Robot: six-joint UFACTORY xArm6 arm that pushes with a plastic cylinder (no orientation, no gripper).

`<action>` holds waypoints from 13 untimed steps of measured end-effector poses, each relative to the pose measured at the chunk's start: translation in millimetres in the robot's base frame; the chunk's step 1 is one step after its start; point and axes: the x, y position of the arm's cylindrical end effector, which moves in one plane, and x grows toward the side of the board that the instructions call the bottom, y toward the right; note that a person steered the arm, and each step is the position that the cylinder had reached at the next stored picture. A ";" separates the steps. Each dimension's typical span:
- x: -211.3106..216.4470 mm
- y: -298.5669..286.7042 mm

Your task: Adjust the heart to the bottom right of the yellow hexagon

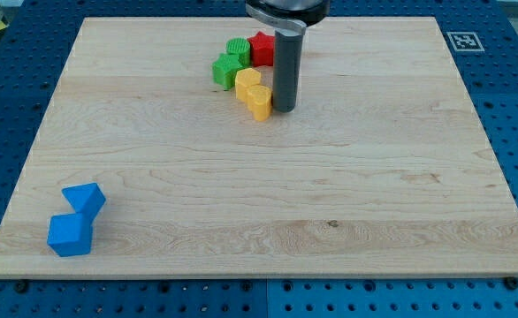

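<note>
Two blue blocks (pixel 76 221) sit touching near the wooden board's (pixel 330 212) bottom-left corner. Near the top edge, my tip (pixel 284 109) stands just right of the yellow heart block (pixel 259 102), below the yellow hexagon block (pixel 247 81). No fingers exist to open or clench.

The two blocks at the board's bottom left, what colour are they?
Both blocks are blue, clearest in the camera view.

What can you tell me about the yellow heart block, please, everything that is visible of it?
The yellow heart is a small, thick block of plain matte yellow, lying flat on the wooden board in the upper middle of the view. Its notched lobes can just be made out. It sits directly below and slightly to the view's right of the yellow hexagon, apparently touching it. My tip stands right beside its right edge; whether they touch cannot be told.
</note>
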 end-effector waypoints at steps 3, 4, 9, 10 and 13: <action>-1.5 2.9; -11.5 39.1; 64.0 -148.9; 27.6 -163.3; 12.7 -85.6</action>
